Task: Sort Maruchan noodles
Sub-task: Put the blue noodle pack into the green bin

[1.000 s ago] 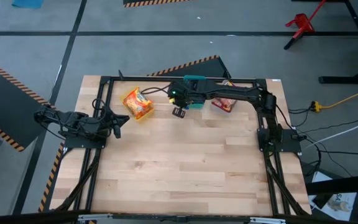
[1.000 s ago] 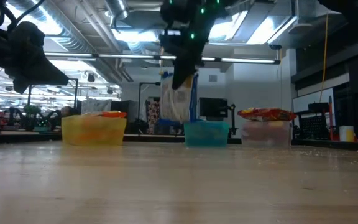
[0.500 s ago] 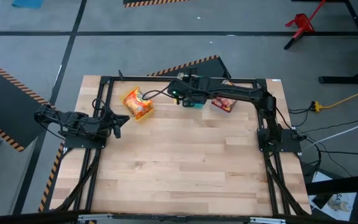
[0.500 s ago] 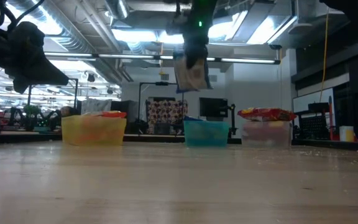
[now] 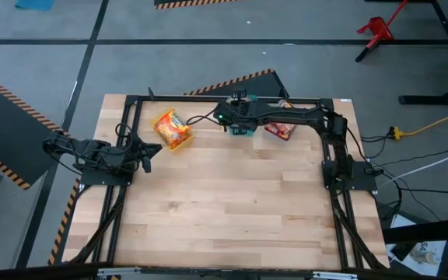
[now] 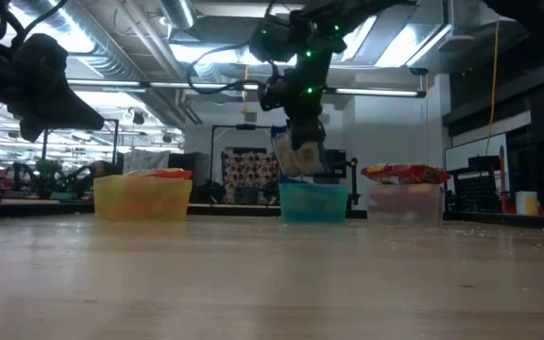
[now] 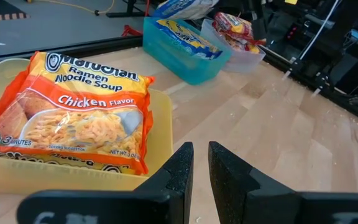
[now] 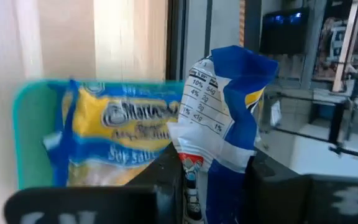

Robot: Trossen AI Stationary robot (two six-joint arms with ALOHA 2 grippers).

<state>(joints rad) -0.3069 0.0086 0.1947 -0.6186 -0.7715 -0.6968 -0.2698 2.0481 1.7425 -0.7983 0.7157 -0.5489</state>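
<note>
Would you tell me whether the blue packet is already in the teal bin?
Not yet: the right gripper holds the blue packet just above the teal bin, which already contains another packet.

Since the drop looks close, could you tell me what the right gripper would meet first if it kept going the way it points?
Most likely the blue packet already lying in the teal bin; the right gripper, shut on another blue-and-white packet, points at it.

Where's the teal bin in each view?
High: teal bin at the far edge, mostly under the right end effector.
Low: centre.
Left wrist: far side.
Right wrist: behind the held blue packet.
Shared landmark: the clear bin beside it.
</note>
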